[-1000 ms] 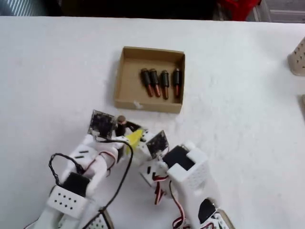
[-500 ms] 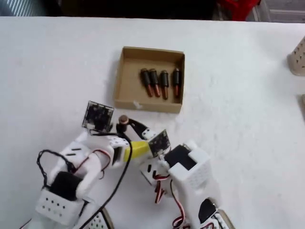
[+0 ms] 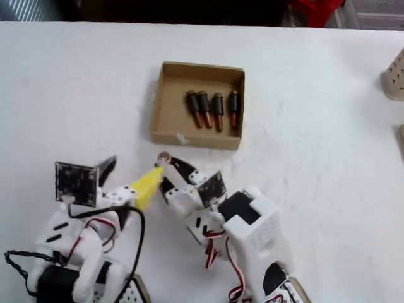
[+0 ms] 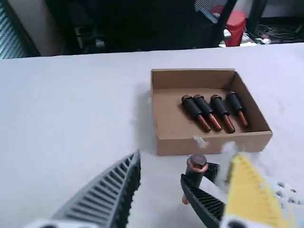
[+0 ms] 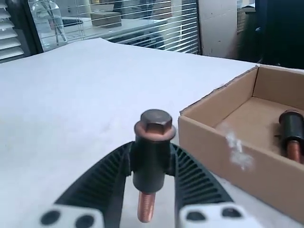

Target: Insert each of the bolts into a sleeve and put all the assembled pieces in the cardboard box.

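Left arm [image 3: 69, 259], right arm [image 3: 252, 233]: bases cut by lower frame edge, high view.
Beige perforated object [image 3: 394, 76]: right frame edge, partly cropped, identity unclear.
Bolt-sleeve piece [image 3: 163, 158]: high view, frame centre, head visible, rest under right gripper [image 5: 149, 154].
Cardboard box [image 5: 223, 137]: right wrist view, cropped by picture edge; one assembled piece [image 5: 293, 133] inside half shown.
Left gripper [image 3: 136, 165] fingers [image 4: 107, 199]: roots cropped, left wrist view.

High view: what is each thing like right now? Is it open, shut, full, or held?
cardboard box: open on top, with four assembled pieces lying side by side inside.
fifth piece: bolt in its sleeve, upright, gripped, outside the box.
right tool: shut on the fifth piece.
left tool: open, holding nothing.
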Available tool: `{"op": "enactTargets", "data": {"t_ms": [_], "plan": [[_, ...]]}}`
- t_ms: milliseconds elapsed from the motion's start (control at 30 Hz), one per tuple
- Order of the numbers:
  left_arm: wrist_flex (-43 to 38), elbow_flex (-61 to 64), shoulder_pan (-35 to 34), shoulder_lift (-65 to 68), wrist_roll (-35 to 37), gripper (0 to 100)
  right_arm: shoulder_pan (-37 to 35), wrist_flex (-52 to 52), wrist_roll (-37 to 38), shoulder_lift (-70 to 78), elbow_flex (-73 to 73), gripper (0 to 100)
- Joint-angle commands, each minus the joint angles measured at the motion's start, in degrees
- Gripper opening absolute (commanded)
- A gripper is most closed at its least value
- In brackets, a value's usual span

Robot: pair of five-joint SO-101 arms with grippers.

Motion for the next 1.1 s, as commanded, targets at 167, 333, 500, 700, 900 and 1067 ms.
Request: {"op": "enactTargets", "data": {"t_ms": [167, 333, 500, 700, 900, 1067], "plan": [[-0.2, 3.7, -9.7, -2.8, 0.2, 7, 0.5, -0.1, 0.3, -3.0, -0.4, 1.6], [-9.0, 10.5, -13.3, -2.8, 0.2, 2, 0.1, -0.6, 0.3, -3.1, 0.5, 1.6], [-21.5, 25.0, -15.9, -2.8, 0.2, 2, 0.2, -0.5, 0.3, -4.5, 1.3, 1.6], [-20.6, 29.1, -18.2, -2.9, 0.3, 2, 0.3, -0.1, 0.3, -7.6, 3.3, 1.6], [-12.8, 29.1, -18.0, -2.9, -6.2, 2, 0.5, -0.1, 0.3, -10.5, 5.3, 1.6], [-7.7, 29.0, -18.0, -2.9, -11.5, 3, 3.3, 2.1, -0.4, -15.7, 6.7, 1.6]]}}
